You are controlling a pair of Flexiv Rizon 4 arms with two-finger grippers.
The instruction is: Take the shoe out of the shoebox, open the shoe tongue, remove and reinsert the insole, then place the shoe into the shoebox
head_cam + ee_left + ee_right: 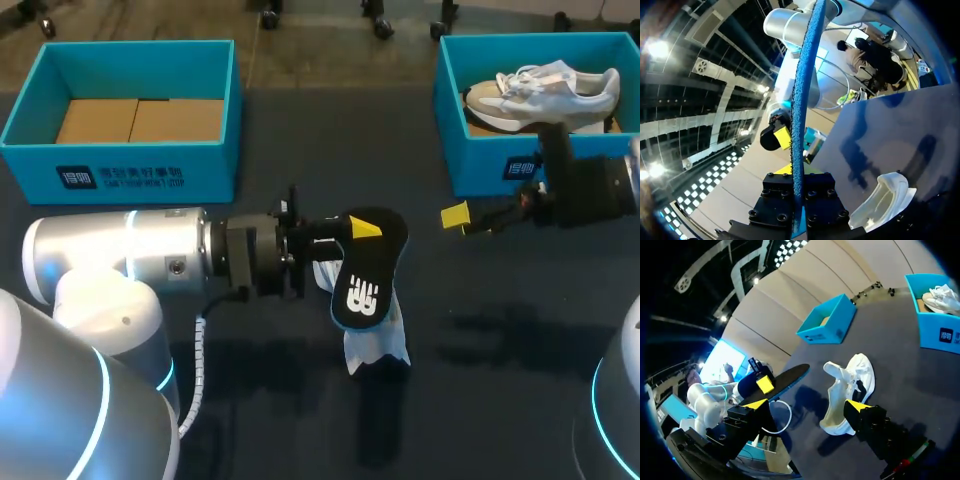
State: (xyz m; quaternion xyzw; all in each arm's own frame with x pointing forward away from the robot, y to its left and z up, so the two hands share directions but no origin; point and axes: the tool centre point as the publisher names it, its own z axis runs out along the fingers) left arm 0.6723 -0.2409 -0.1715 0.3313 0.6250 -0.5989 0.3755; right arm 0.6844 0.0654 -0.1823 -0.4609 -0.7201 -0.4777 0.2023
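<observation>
Looks like a robotics lab to me: a silver left arm [110, 255] and a right arm [590, 190] with glowing blue rings hang over a dark-covered bench [480, 330]. On it are one teal shoebox [140, 170] far left and another teal shoebox [480, 160] far right.

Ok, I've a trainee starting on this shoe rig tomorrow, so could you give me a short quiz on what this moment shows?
1. True or false: the left gripper is shut on the insole.
2. The white shoe that is outside the boxes is: A) hanging from a gripper; B) lying on the table; C) standing upright on its sole.
3. Fill in: the right gripper, in front of the right shoebox, is ____.

Key: 1 true; 2 B; 3 open.
</observation>
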